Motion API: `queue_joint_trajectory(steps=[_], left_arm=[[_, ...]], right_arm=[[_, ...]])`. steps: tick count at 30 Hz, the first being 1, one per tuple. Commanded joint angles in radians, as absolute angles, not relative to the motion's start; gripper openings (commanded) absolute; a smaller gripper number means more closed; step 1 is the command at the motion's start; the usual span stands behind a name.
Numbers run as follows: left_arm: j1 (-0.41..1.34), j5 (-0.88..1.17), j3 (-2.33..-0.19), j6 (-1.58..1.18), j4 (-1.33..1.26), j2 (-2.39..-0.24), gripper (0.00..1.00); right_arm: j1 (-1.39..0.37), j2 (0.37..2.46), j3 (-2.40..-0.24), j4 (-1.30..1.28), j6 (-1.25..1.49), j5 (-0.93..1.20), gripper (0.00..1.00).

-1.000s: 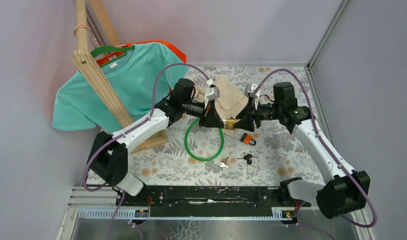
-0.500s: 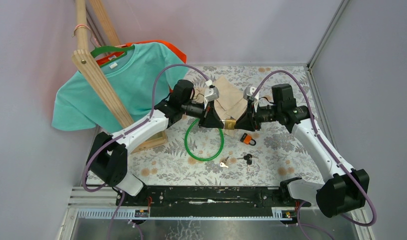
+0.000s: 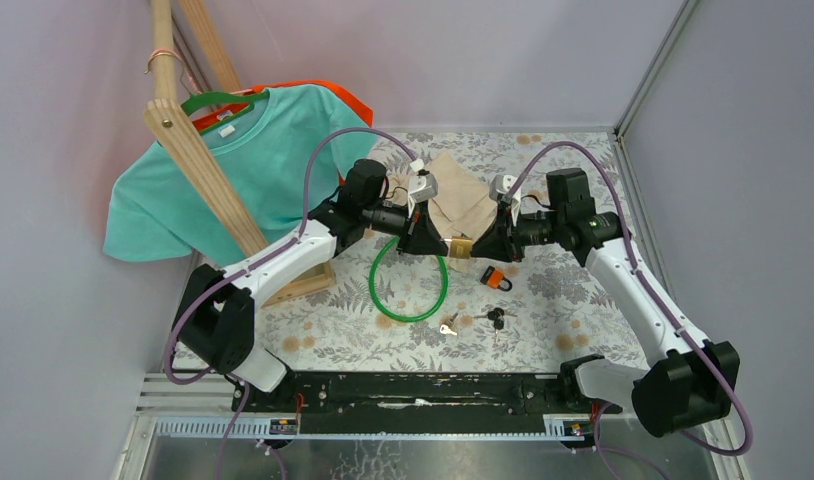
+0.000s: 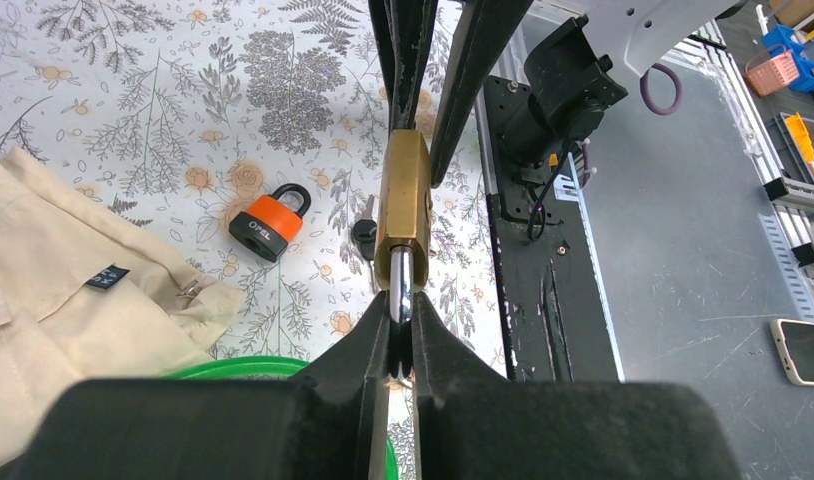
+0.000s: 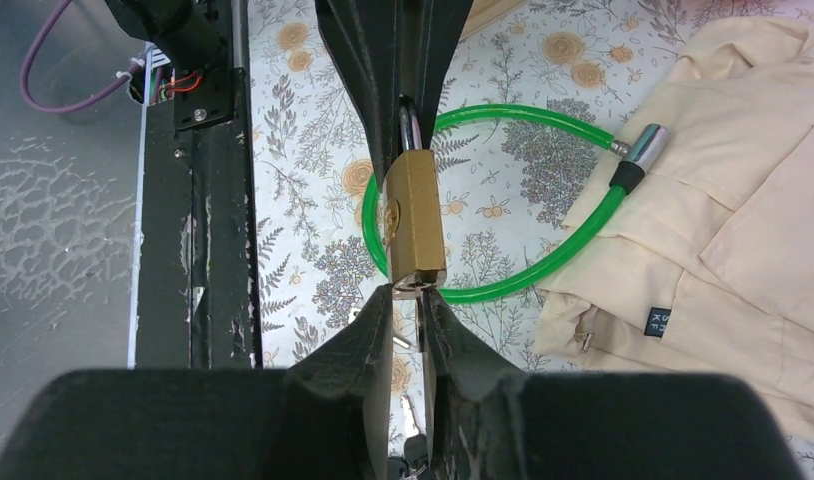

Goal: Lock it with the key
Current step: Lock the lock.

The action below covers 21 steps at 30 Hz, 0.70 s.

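Left claw point(image 4: 401, 315) is clenched on the steel shackle point(image 4: 400, 285) of the rectangular brass padlock point(image 4: 403, 195), and we hold that lock clear of the floral-patterned bench point(image 3: 543, 290), roughly mid-bench, with its keyway end turned toward our other arm. Opposite it, the right claw point(image 5: 408, 300) is pinched tight at the base of the lock body; a sliver of metal shows between its fingers there, which we take to be the small silver key point(image 5: 407, 289) seated in the keyway, though most of it is hidden. We judge the two-arm hold is meant to brace the body by its shackle so the key can be turned without the lock spinning. Whether the shackle is fully pressed home we cannot tell. Below the held lock lies the looped green cable lock point(image 5: 513, 109), its metal end resting at the edge of the folded beige cloth garment point(image 5: 743, 200). On the near side sits a small orange-and-black padlock point(image 4: 266, 222), with a loose silver key point(image 3: 449, 326) and black-headed keys point(image 3: 496, 317) just beyond. None of these touches the held lock, so nothing seems to block a turn. Well apart, a teal T-shirt point(image 3: 243, 170) hangs on the wooden rack point(image 3: 198, 160).
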State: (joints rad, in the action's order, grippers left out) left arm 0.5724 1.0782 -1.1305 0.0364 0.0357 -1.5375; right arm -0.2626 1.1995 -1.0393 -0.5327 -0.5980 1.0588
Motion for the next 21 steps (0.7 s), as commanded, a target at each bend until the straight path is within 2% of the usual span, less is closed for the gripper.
queue_joint_trajectory(steps=[1, 21], left_arm=[[0.555, 1.111, -1.131, 0.033, -0.044, -1.494, 0.00], [0.546, 1.083, -1.114, 0.057, -0.044, -1.480, 0.00]], right_arm=[[-0.231, 1.160, -1.036, -0.536, -0.623, 1.048, 0.00], [-0.166, 1.159, -1.034, -0.575, -0.668, 1.048, 0.00]])
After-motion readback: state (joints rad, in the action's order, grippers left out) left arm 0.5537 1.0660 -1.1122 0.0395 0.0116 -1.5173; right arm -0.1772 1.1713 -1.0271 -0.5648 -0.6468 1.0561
